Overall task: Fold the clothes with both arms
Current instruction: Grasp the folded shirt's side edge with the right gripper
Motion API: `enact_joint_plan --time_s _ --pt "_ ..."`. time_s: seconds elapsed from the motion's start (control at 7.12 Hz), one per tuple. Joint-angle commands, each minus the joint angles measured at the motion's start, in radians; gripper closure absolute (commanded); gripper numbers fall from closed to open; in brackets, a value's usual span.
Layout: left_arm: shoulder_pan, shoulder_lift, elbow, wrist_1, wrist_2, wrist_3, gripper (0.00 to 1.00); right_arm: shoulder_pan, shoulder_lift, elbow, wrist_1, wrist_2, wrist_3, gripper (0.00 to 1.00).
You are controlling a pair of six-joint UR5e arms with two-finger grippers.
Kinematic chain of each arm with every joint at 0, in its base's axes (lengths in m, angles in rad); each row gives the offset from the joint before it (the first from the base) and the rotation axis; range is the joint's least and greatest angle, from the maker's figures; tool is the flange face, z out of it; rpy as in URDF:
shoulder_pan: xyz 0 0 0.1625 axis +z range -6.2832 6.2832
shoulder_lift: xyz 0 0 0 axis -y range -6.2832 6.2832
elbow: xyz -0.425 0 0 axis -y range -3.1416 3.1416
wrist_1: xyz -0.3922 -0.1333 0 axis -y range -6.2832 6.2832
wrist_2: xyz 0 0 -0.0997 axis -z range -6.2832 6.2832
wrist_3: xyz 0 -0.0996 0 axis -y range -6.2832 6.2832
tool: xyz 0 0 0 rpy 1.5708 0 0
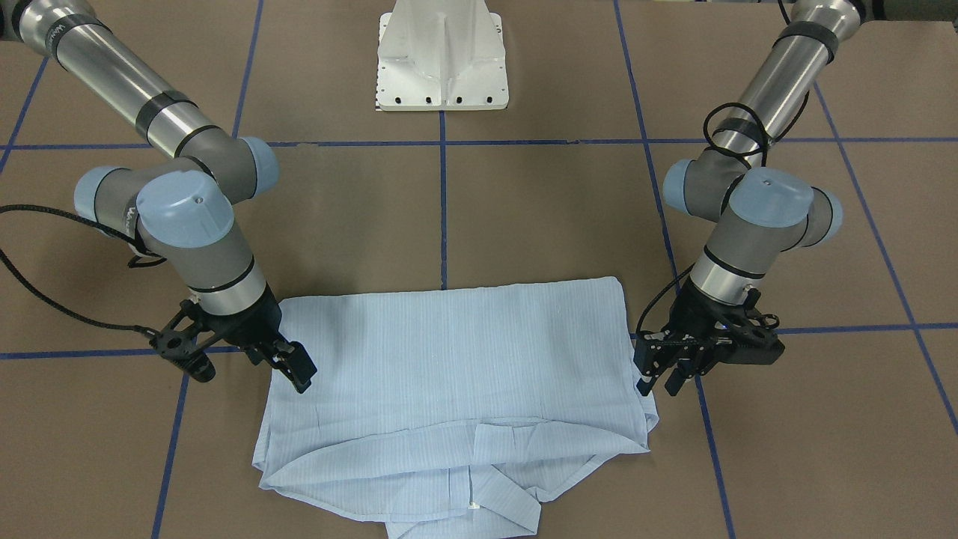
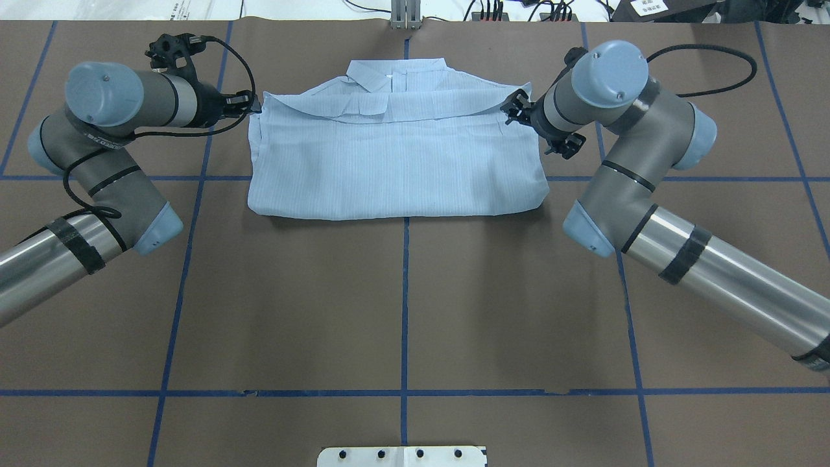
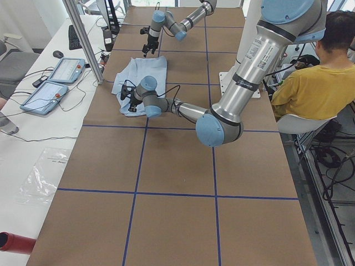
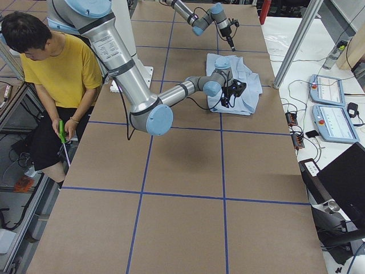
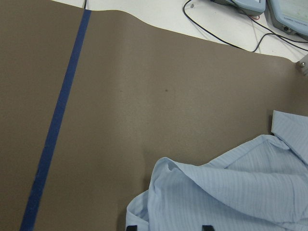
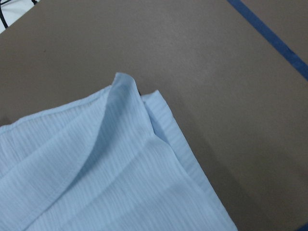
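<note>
The light blue striped shirt (image 1: 449,352) lies folded into a wide rectangle on the far side of the table (image 2: 395,162), its collar at the far edge. My left gripper (image 1: 658,383) sits low at the shirt's collar-end corner (image 2: 254,109). In the left wrist view its two fingertips (image 5: 131,226) stand apart over a raised fabric corner (image 5: 231,192), so it is open. My right gripper (image 1: 288,370) sits at the opposite corner (image 2: 517,107), fingers apart, holding nothing. The right wrist view shows the shirt's layered corner (image 6: 96,178) lying flat on the table, with no fingers in view.
The white pedestal base (image 1: 441,67) stands at the robot's side of the table. Blue tape lines cross the brown tabletop (image 2: 405,292). A person in yellow (image 3: 310,83) sits beside the table. Teach pendants (image 4: 328,103) and a metal post (image 4: 296,40) stand beyond the far edge.
</note>
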Motion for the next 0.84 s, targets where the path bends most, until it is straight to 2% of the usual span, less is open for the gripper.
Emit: enact_joint_plan --time_s 0.0,0.14,0.56,0.7 --pt "0.0 0.003 -0.002 -0.003 0.0 0.001 0.46 -0.05 -0.1 0.118 0.004 -0.002 0.04 0.0" --pt "0.0 0.003 -0.002 -0.003 0.0 0.001 0.46 -0.056 -0.102 0.114 0.004 -0.004 0.041 0.0" --pt "0.0 0.003 -0.002 -0.003 0.0 0.001 0.46 -0.056 -0.115 0.108 0.001 -0.005 0.04 0.17" --pt "0.001 0.006 -0.002 -0.003 0.002 0.002 0.46 -0.054 -0.114 0.108 -0.005 -0.005 0.041 0.27"
